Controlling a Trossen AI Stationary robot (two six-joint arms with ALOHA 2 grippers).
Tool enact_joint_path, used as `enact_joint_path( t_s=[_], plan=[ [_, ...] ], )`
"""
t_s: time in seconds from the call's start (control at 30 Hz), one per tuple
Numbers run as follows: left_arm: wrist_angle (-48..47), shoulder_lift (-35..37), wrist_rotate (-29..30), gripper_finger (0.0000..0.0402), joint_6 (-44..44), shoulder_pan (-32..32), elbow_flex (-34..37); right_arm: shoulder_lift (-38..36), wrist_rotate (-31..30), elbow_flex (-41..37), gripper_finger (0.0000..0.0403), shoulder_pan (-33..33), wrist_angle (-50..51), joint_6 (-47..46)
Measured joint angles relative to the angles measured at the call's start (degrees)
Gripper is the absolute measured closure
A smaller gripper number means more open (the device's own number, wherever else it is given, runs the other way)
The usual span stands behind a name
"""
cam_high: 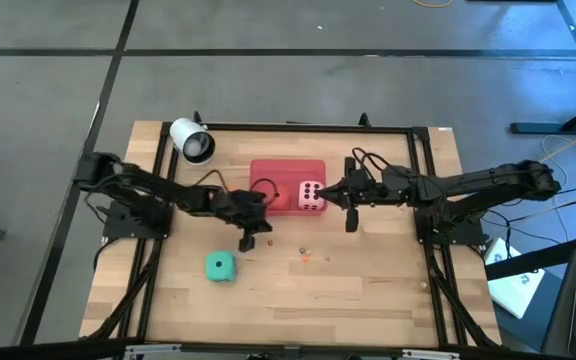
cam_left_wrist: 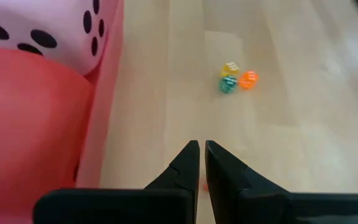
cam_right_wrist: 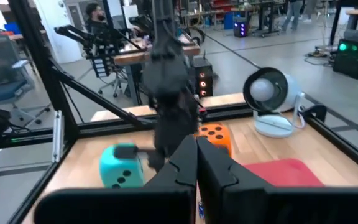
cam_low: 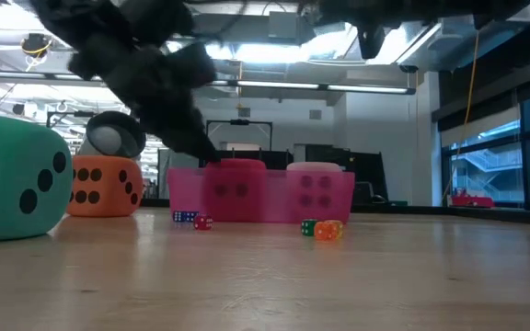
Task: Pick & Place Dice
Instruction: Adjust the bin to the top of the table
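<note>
A pink tray (cam_high: 288, 168) at the table's middle holds the red die (cam_left_wrist: 23, 124) and the pale pink die (cam_high: 311, 196) side by side. The teal die (cam_high: 220, 267) rests on the wood toward the near left. The orange die (cam_low: 104, 184) stands on the table left of the tray; in the high view my left arm hides it. My left gripper (cam_high: 251, 240) is shut over bare wood just beside the tray's near wall (cam_left_wrist: 104, 112). My right gripper (cam_high: 351, 215) is shut and hangs level by the tray's right end, high above the pale pink die.
Tiny coloured dice (cam_left_wrist: 238, 78) lie on the wood near the tray's near side, and more (cam_low: 187, 218) sit toward its left. A white round device (cam_high: 193, 140) stands at the far left corner. A black frame (cam_high: 268, 128) rims the table.
</note>
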State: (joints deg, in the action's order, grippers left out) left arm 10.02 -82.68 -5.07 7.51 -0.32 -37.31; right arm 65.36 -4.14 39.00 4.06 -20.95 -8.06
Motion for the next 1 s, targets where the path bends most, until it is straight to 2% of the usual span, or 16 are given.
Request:
enact_joint_path(
  t_s=[0.27, 0.5, 0.8, 1.0],
  plan=[
    [-2.74, -10.91, 1.66, 0.038, -3.04, 1.3, -9.05, 0.0, -1.46, 0.0, 0.0403, 2.75, -0.53, 0.15],
    [-6.14, -16.95, 11.79, 0.038, -4.97, 1.27, -15.05, 0.0, -2.97, 0.0, 0.0403, 4.97, -0.55, 1.01],
    [-6.8, -18.05, 23.79, 0.038, -5.8, 1.7, -17.62, 0.0, -4.61, 0.0, 0.0403, 6.24, -0.51, 1.47],
    [-6.1, -18.07, 26.97, 0.038, -5.82, 3.9, -19.5, 0.0, -4.59, 0.0, 0.0403, 6.24, -0.53, 1.47]
  ],
)
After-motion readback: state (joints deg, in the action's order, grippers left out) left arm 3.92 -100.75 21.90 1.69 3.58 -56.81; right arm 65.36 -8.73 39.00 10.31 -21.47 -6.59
